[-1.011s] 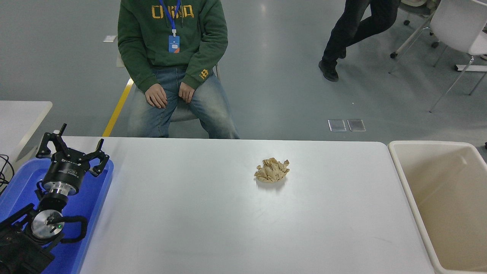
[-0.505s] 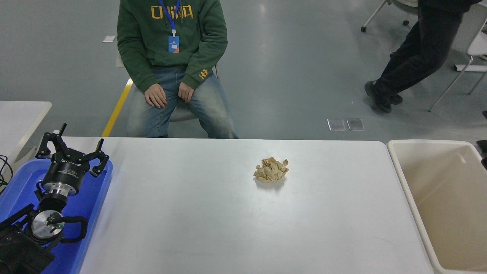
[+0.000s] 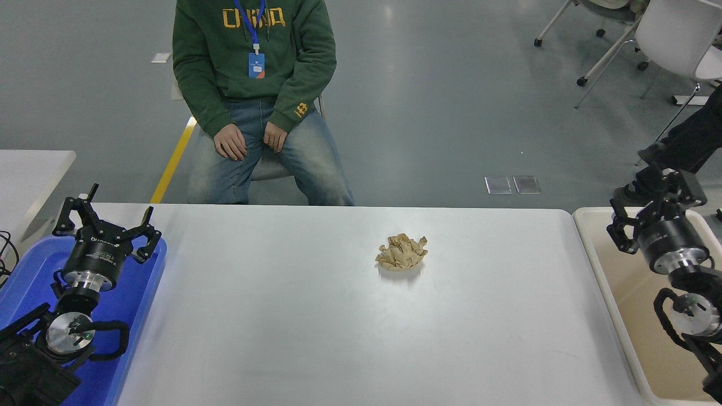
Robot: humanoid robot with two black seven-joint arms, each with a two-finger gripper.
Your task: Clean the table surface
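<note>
The table surface (image 3: 282,316) holds crumpled paper (image 3: 401,252) mid-table; right hand (image 3: 648,211) spread wide.

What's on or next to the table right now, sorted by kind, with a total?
Crumpled brown paper wad: 1
Blue tray: 1
Beige bin: 1
Robot end effectors: 2, left, right
Seated person: 1
Total: 6

White-grey table surface (image 3: 282,316); tan crumpled paper (image 3: 401,252); blue tray (image 3: 135,299); beige bin (image 3: 615,293); black grippers; green hoodie (image 3: 214,56), yellow lettering.
</note>
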